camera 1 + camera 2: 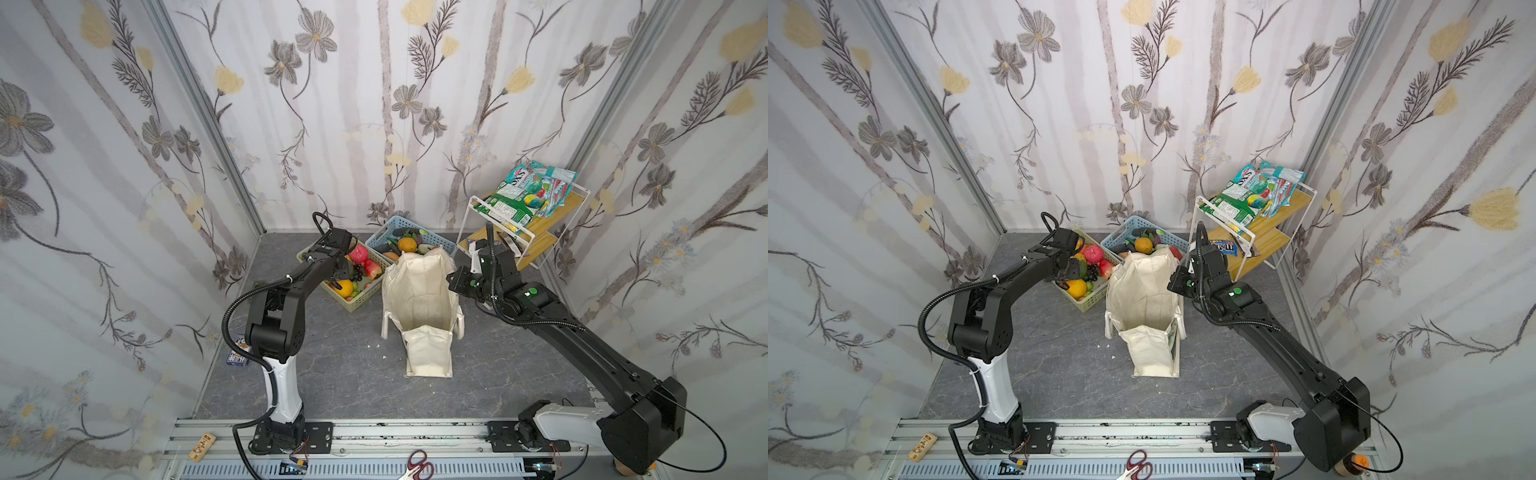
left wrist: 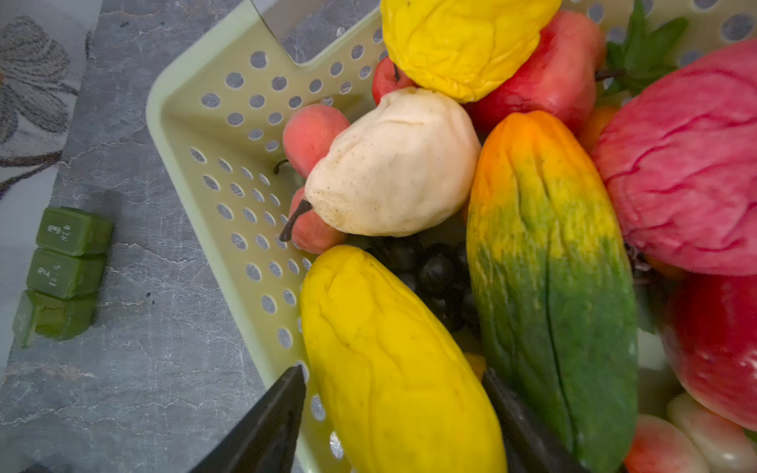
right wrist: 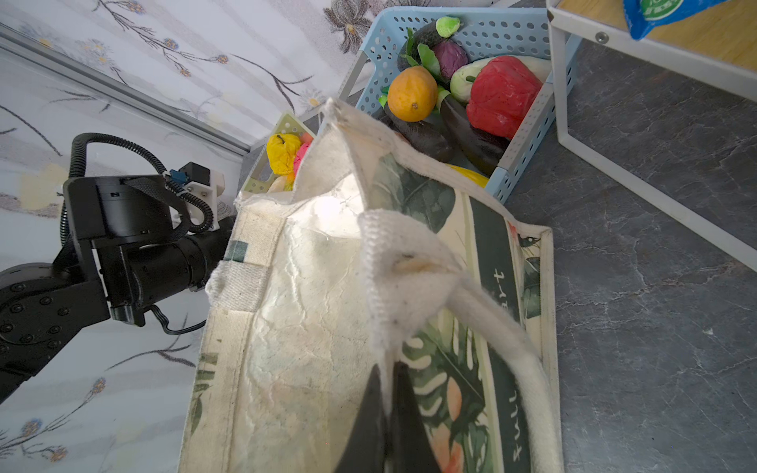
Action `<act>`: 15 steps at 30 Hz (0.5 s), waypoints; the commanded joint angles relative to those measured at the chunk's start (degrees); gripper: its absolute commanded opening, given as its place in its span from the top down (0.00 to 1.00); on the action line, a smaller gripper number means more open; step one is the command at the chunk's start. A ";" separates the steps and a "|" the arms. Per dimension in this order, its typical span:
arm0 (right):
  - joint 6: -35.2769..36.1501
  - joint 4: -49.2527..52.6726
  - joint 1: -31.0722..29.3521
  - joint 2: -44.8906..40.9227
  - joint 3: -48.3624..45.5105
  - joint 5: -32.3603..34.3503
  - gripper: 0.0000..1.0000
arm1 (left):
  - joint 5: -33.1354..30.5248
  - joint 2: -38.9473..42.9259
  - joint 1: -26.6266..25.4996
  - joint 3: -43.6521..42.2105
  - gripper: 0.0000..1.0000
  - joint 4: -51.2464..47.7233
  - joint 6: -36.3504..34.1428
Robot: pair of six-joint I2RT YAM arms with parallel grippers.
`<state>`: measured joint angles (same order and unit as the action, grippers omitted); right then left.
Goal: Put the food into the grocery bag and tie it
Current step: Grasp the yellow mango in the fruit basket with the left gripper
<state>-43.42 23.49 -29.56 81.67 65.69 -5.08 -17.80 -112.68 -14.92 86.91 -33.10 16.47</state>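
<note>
Grocery bag (image 1: 428,353) (image 1: 1152,353), both top views: one cream tote, upright, mouth open, on the grey table between the two arms.
Baskets, top view: two. Green basket (image 1: 362,306) stands just beside the bag on the left arm's side, and blue basket (image 1: 384,235) stands just behind the bag.
Left gripper (image 1: 337,279), top view: lowered among the fruit in the green basket.
Right gripper (image 1: 451,277), top view: at the bag's rim on the right arm's side.
Wire rack (image 1: 519,239), top view: one, with two shelves, behind the bag; snack packets lie on top.
Scissors (image 1: 417,465), top view: one red-handled pair, well in front of the bag.
Yellow mango (image 2: 381,319), left wrist view: one of two yellow fruits in the green basket.
Left gripper (image 2: 393,372), left wrist view: released. Its two fingers are spread either side of the mango, and a sliver of basket shows beside one finger.
Other fruit, left wrist view: one cream pear (image 2: 393,164) and one grape bunch (image 2: 434,270), among others.
Green blocks (image 2: 65,270), left wrist view: three, on the table outside the basket.
Right gripper (image 3: 388,381), right wrist view: clenched on the bag's rim, beside one white rope handle (image 3: 483,319).
Blue basket, right wrist view: holds one orange fruit (image 3: 411,94) and one red pepper (image 3: 502,96).
</note>
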 commanded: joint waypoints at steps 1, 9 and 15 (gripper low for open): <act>0.00 -1.42 -0.06 0.34 0.55 -0.54 0.97 | -0.48 -0.22 0.12 -0.30 0.34 1.57 0.25; -0.09 -1.94 -0.13 -0.37 -0.52 -0.38 0.97 | -0.38 -0.08 0.24 -0.22 0.42 2.17 -0.21; -0.43 -2.63 -0.11 -0.72 -1.39 -0.46 0.97 | -0.09 0.45 0.20 0.05 0.48 2.82 -1.13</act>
<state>-43.44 23.16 -29.61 81.28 64.66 -5.45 -17.78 -112.40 -14.83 86.72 -31.79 16.23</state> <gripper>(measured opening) 0.048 0.524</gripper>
